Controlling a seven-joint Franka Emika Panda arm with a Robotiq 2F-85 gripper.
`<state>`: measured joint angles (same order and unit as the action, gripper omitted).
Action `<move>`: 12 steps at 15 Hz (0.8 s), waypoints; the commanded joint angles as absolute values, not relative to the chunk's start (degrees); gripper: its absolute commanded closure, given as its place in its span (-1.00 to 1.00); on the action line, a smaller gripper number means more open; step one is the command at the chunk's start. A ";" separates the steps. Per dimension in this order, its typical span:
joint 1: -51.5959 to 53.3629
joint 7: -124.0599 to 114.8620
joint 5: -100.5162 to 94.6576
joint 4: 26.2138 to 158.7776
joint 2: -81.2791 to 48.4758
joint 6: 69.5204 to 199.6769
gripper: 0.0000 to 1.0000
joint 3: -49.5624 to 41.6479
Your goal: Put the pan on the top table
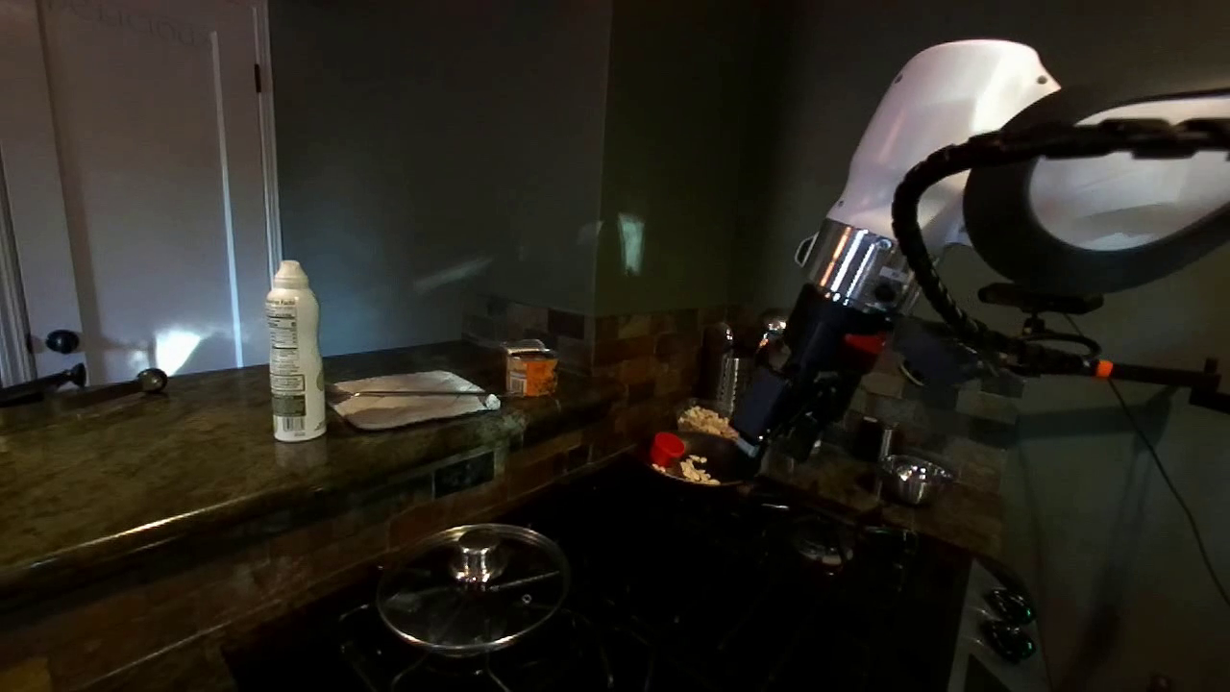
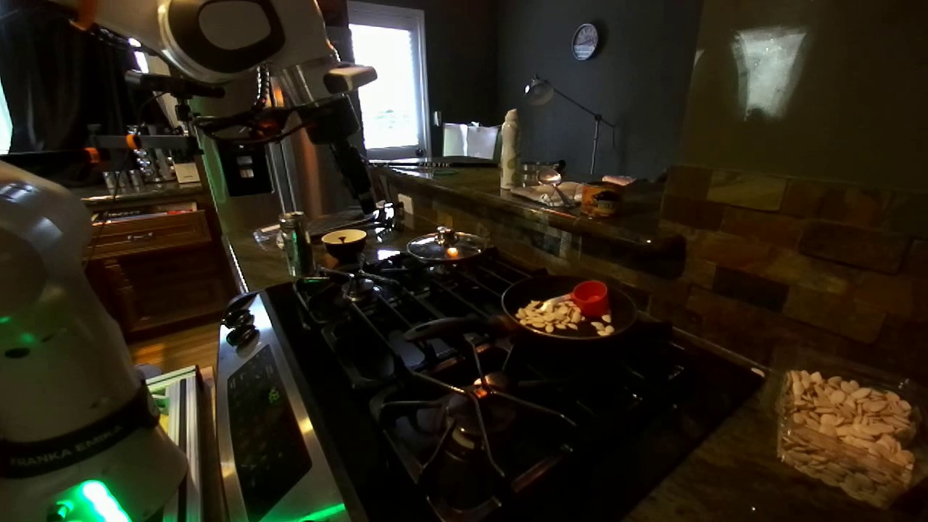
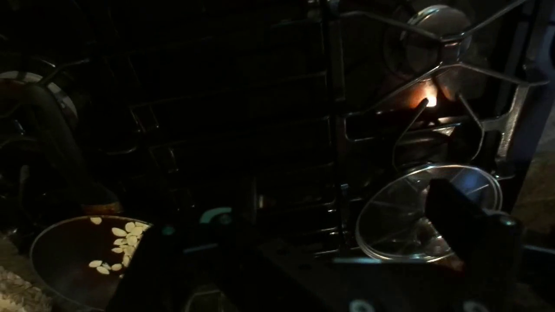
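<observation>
The dark, reddish pan (image 2: 536, 290) sits on the black stovetop, with pale seeds and a red measuring cup (image 2: 591, 298) in it. The pan also shows in an exterior view (image 1: 719, 450) and at lower left in the wrist view (image 3: 71, 260). Its dark handle (image 2: 449, 328) points toward the control panel. The top table (image 1: 173, 481) is the raised dark stone counter behind the stove, also seen here (image 2: 464, 176). My gripper (image 3: 342, 190) is open and empty above the stove, apart from the pan. In both exterior views its tips point downward (image 1: 753, 445) (image 2: 380, 215).
A glass lid (image 1: 471, 601) lies on the stove, below my right finger in the wrist view (image 3: 390, 216). A white bottle (image 1: 298, 365), a paper-covered tray (image 1: 413, 406) and an orange can (image 1: 531, 373) stand on the counter. A seed box (image 2: 848, 428) and bowl (image 2: 344, 244) flank the stove.
</observation>
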<state>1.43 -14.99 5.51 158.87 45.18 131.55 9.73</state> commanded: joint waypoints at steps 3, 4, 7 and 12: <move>-4.14 -3.50 -2.11 158.79 37.58 132.97 -1.00 1.75; -5.75 -1.17 -4.53 158.71 36.29 132.21 -1.00 0.12; -8.30 7.75 -9.44 155.84 29.15 131.13 -1.00 -5.35; -9.01 7.86 -9.62 155.75 27.79 132.55 -1.00 -6.65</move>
